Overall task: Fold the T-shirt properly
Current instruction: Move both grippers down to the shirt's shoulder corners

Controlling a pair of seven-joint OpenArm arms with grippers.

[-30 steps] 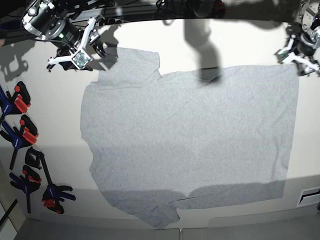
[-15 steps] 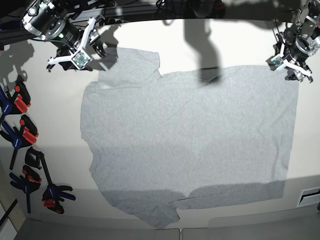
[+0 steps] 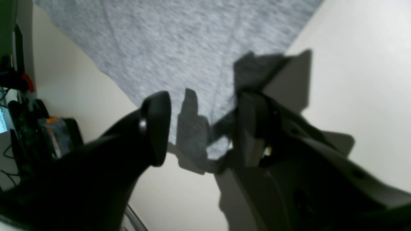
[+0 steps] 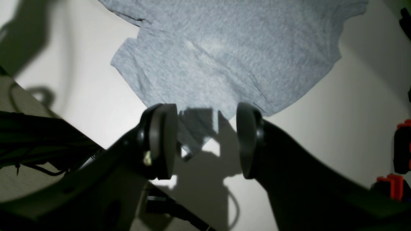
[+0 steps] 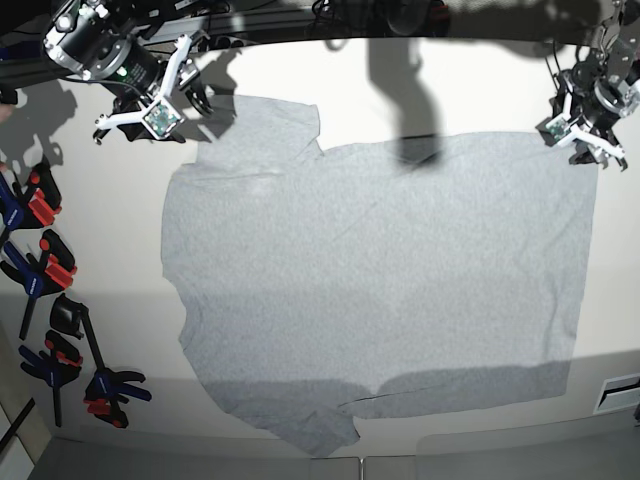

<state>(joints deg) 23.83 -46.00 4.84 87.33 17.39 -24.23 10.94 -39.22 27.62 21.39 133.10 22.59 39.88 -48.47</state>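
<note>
The T-shirt (image 5: 380, 280) lies spread flat on the pale table, plain grey side up, collar end to the left. My left gripper (image 5: 583, 140) hangs over its far right hem corner. In the left wrist view the gripper (image 3: 204, 128) is open, and the corner of the T-shirt (image 3: 192, 64) reaches in between the two fingers. My right gripper (image 5: 188, 105) is at the far left sleeve. In the right wrist view it (image 4: 204, 141) is open, with the sleeve edge of the T-shirt (image 4: 224, 57) just ahead of and between its fingers.
Several black clamps with red and blue grips (image 5: 45, 270) lie along the table's left edge. A white vent plate (image 5: 620, 392) sits at the front right. Dark cables and rails (image 5: 300, 15) run behind the table's back edge.
My left gripper has moved in from the right edge onto the shirt's far right corner, and its jaws have narrowed slightly. The right arm and the shirt have not moved.
</note>
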